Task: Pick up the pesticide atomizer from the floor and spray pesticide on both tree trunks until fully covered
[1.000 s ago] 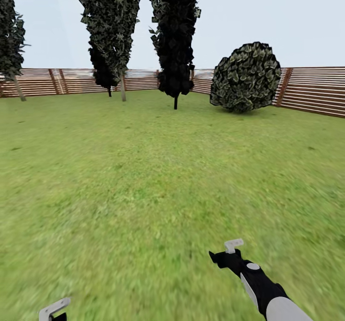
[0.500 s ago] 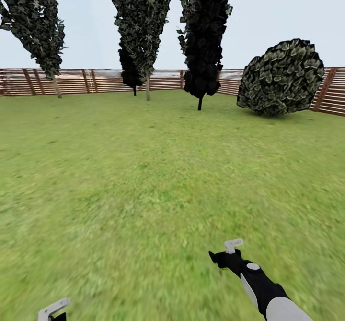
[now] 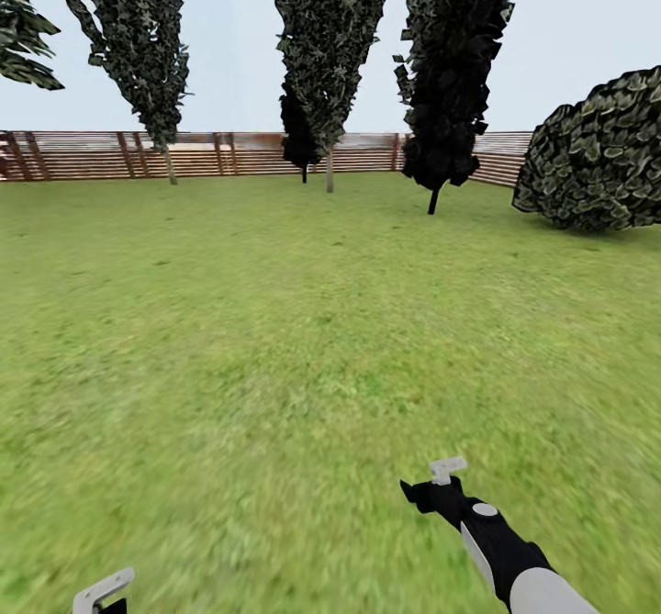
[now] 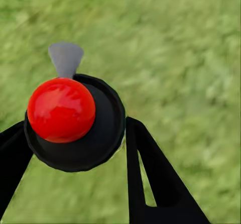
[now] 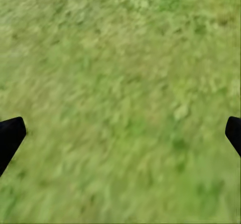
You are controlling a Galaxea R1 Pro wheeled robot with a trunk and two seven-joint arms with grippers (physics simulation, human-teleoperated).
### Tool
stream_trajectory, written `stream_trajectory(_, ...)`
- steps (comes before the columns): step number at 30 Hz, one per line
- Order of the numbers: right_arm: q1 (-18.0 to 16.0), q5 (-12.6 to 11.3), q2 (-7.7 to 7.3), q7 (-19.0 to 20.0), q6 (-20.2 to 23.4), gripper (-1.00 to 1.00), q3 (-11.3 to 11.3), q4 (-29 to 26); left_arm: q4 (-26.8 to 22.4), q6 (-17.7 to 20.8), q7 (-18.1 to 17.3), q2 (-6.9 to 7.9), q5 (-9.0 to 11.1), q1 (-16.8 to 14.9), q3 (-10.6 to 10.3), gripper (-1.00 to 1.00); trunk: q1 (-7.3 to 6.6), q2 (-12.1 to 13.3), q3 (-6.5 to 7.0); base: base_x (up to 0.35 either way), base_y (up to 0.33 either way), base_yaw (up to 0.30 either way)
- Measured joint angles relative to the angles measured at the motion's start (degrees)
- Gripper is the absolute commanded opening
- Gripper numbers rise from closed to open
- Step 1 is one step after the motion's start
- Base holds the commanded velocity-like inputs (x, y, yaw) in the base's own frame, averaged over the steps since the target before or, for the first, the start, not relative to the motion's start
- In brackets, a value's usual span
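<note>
You had the left tool apparently clamped on the pesticide atomizer: a black round body with a red ball and a grey tab sat between the two black fingers, both touching it. Seen end-on, so the ID is a judgement. The right tool was empty, fingers wide apart over bare lawn. The trees stood well off by the slatted fence, and their trunks were thin and far, with no spray on them that could be made out. Risks: the hold looked like a pinch on a round body, so it could twist or slip while driving. You couldn't tell which way the nozzle faced, so spray might miss. The dark-trunked tree and round bush could be mistaken for targets.
</note>
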Motion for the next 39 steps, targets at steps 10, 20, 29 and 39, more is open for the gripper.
stream_trajectory(10,0.0,0.0,0.0,0.0,0.0,1.0,0.0,0.0,0.0,0.0,0.0,0.0,0.0,0.0,0.0,-1.0,0.0,0.0,0.0,0.161,0.28,0.281)
stream_trajectory(20,0.0,0.0,0.0,0.0,0.0,1.0,0.0,0.0,0.0,0.0,0.0,0.0,0.0,0.0,0.0,-1.0,0.0,0.0,0.0,0.161,0.28,0.281)
stream_trajectory(29,0.0,0.0,0.0,0.0,0.0,1.0,0.0,0.0,0.0,0.0,0.0,0.0,0.0,0.0,0.0,-1.0,0.0,0.0,0.0,0.154,0.281,0.281)
stream_trajectory(39,0.0,0.0,0.0,0.0,0.0,1.0,0.0,0.0,0.0,0.0,0.0,0.0,0.0,0.0,0.0,-1.0,0.0,0.0,0.0,0.152,0.282,0.281)
